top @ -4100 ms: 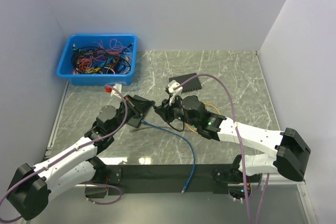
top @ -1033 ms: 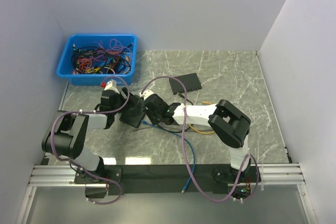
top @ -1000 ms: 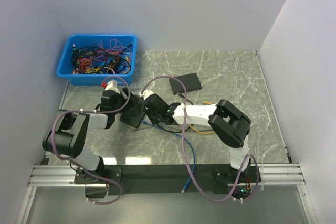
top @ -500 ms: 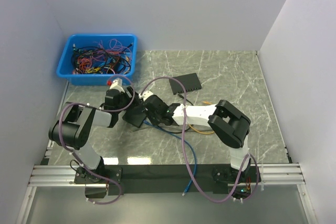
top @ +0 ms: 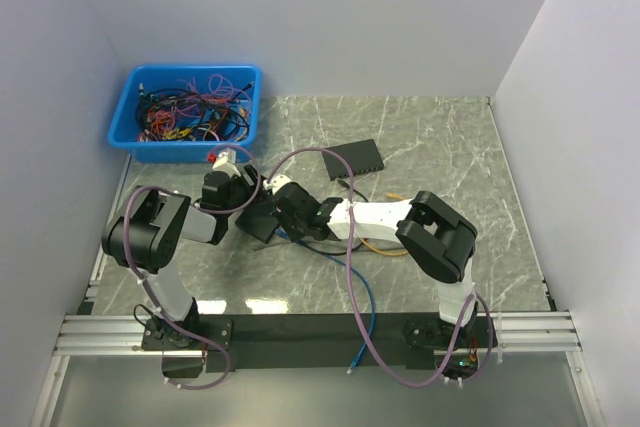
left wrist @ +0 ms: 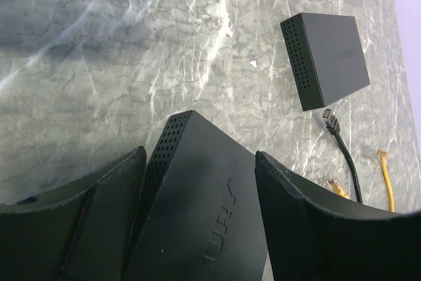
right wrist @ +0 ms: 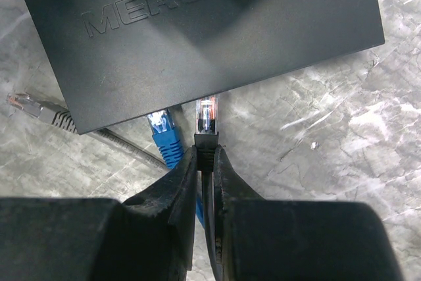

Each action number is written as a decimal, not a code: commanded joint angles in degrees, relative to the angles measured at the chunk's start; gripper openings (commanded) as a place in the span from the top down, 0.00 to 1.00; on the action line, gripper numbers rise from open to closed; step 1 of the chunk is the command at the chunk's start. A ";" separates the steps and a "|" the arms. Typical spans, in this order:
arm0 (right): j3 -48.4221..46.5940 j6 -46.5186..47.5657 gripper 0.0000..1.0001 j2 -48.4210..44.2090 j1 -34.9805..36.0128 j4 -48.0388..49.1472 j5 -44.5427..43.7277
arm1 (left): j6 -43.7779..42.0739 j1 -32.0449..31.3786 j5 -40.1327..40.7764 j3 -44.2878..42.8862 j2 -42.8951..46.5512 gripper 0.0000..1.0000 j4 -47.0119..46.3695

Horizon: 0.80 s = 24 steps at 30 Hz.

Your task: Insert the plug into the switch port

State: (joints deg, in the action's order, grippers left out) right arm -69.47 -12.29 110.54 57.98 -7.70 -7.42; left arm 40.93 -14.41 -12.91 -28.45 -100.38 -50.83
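Overhead: black network switch (top: 258, 220) sits left of centre on the marble table (top: 430, 137), too crowded to read any grip. Left wrist view: left gripper (left wrist: 200, 162) is closing on the switch from its sides, not yet gripping it, port face out of frame. Right wrist view: right gripper (right wrist: 204, 156) is clenched on the plug (right wrist: 206, 111), tip just short of the switch edge beside a blue plug (right wrist: 160, 126); best squared to a port and pushed straight, though port mouths are hidden.
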 commanded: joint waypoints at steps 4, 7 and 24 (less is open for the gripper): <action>-2.77 0.61 1.00 0.38 0.56 2.52 -0.14 | -0.76 -1.05 -3.44 1.02 -1.84 0.28 0.38; -2.60 0.78 1.00 0.20 0.56 2.96 -0.31 | -0.94 -1.14 -3.27 1.29 -2.19 0.28 0.12; 3.29 3.59 1.00 -5.33 0.73 10.52 0.74 | -0.85 -3.25 -7.39 1.73 -3.77 0.30 -1.73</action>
State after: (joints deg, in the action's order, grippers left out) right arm -66.06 -9.67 108.73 58.00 -5.02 -7.31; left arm 39.62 -15.62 -14.70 -27.94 -102.37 -54.94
